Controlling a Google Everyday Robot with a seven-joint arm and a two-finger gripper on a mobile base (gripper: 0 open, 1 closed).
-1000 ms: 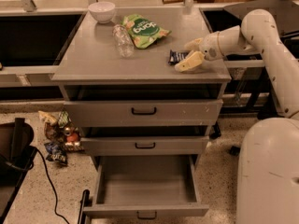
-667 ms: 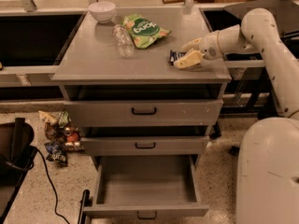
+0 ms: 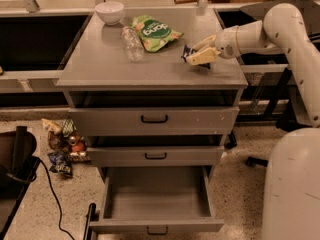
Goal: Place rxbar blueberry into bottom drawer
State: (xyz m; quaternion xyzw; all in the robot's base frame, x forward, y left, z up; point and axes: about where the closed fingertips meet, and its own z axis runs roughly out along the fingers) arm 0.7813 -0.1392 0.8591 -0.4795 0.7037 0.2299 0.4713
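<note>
The rxbar blueberry (image 3: 186, 50) sits clamped in the gripper (image 3: 192, 55) above the cabinet top's (image 3: 150, 70) right side.

Dim, warm yellowish light falls from above, leaving a soft sheen on the cabinet top (image 3: 150, 66). Deep shadow fills the upper left of the frame. The gripper (image 3: 190, 57), upper right of centre, is pale and evenly lit.

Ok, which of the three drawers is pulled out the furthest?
The bottom drawer, its inside open to view; the top drawer and middle drawer are barely out. The gripper is over the cabinet top, by the rxbar blueberry.
</note>
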